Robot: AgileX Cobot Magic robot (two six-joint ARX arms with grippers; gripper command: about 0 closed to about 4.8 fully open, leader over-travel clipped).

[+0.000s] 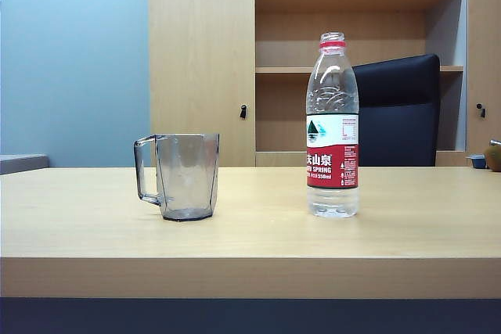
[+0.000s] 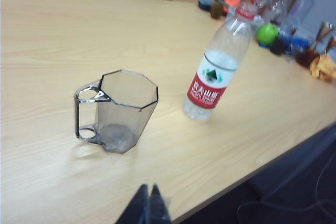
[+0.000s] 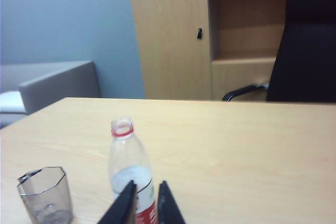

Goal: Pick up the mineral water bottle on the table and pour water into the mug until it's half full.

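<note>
The light-wood table (image 1: 250, 232) carries the two task things, both upright and well apart: the mineral water bottle (image 1: 333, 127) on the right, uncapped, and the empty glass mug (image 1: 185, 176) on the left with its handle turned away from the bottle. The bottle's long axis is vertical, so I judge it needs a grasp from the side. The right gripper (image 3: 146, 203) is the nearer one: the bottle stands directly beyond its fingertips, which are parted by a narrow gap and hold nothing. The left gripper (image 2: 147, 205) hangs above the table's near edge, facing the mug, its fingers pressed together and empty.
</note>
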